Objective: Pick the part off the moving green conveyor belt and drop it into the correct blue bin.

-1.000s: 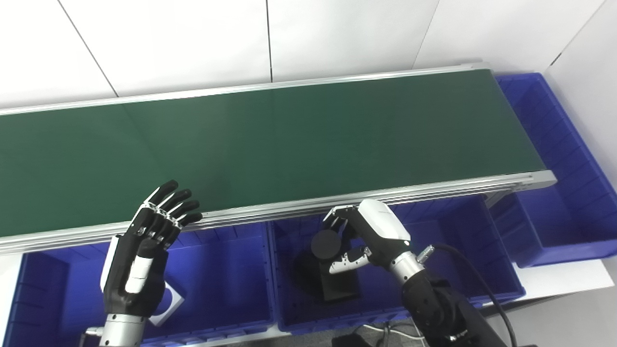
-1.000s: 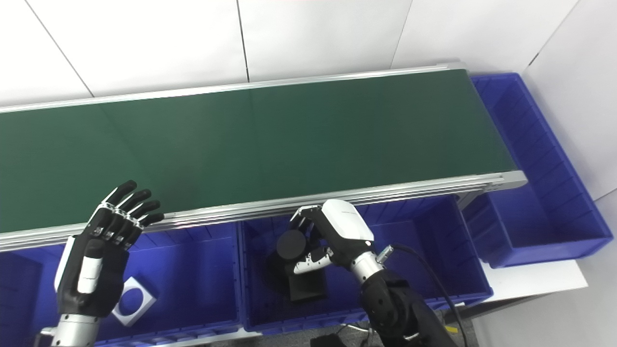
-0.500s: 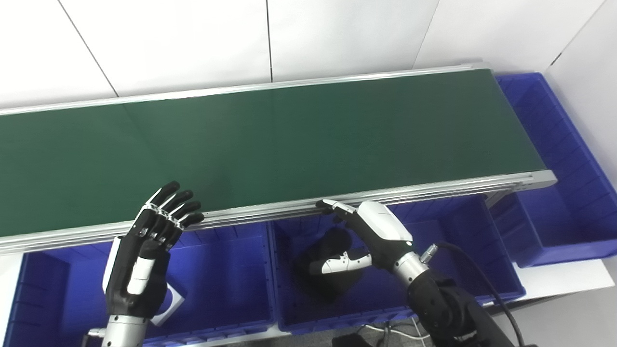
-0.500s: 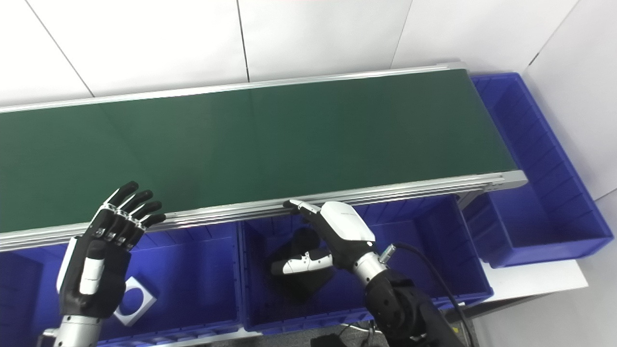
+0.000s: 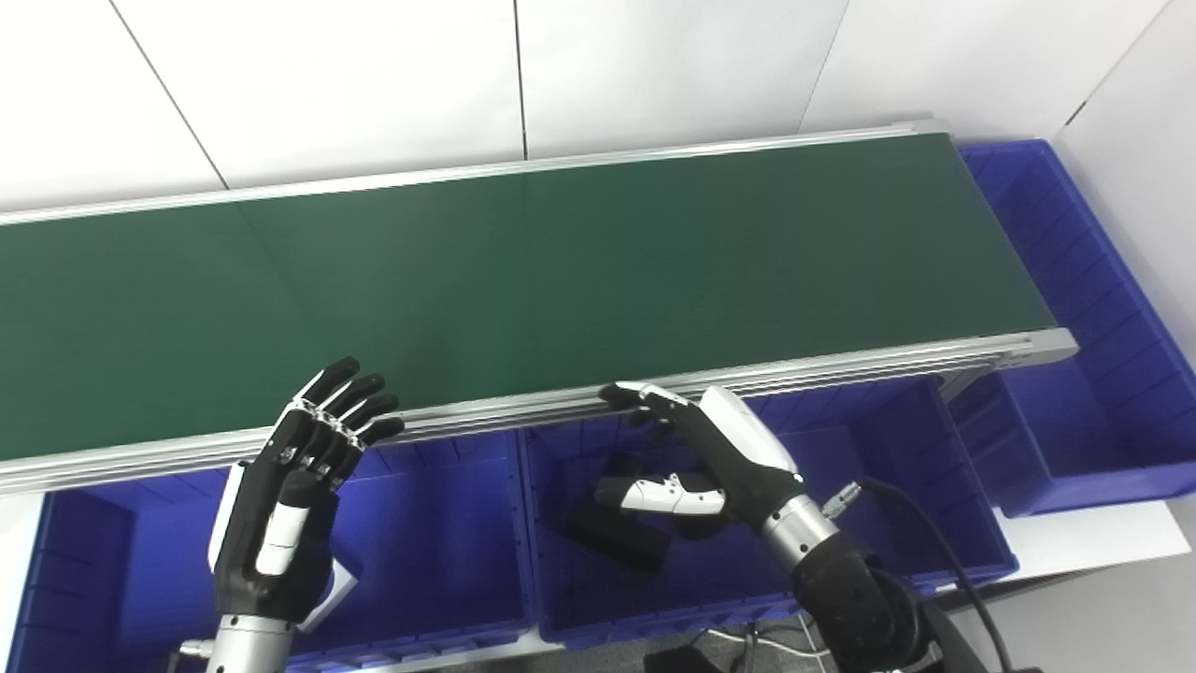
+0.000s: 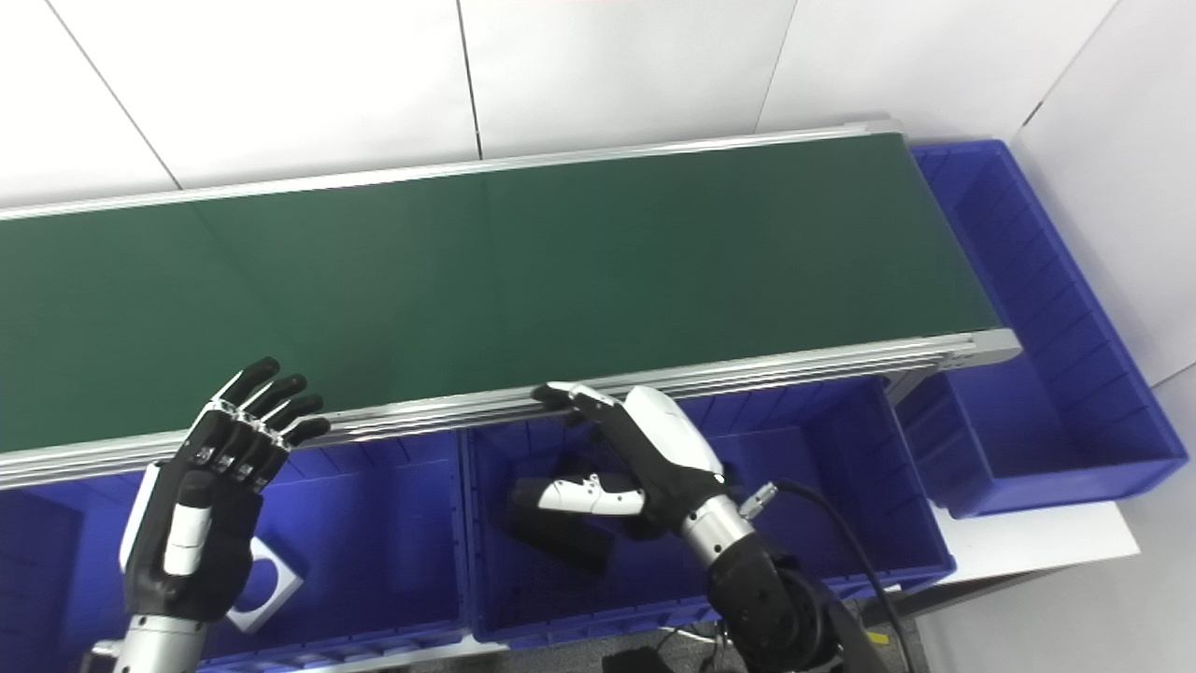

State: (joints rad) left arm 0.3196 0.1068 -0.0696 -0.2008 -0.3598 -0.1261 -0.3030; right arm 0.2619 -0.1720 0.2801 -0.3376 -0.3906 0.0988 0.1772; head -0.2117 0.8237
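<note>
The green conveyor belt [image 5: 523,271] carries no part. My right hand [image 5: 710,458] is open and empty, fingers spread, over the middle blue bin [image 5: 841,542] just below the belt's near rail. Black parts [image 5: 617,535] lie on that bin's floor under the hand. My left hand [image 5: 290,505] is open and empty, raised with fingers apart over the left blue bin [image 5: 439,561], near the belt's front rail. A white square part with a round hole [image 6: 262,581] lies in the left bin, partly hidden by the left hand.
A third blue bin [image 5: 1093,374] stands at the belt's right end, by the white wall. The belt's aluminium rail [image 5: 841,369] runs just above both hands. A black cable [image 5: 944,561] trails from my right wrist.
My right hand opened and let go of the round black part, which fell into the middle bin. Its fingers now stretch toward the rail. The left hand drifted slightly right.
</note>
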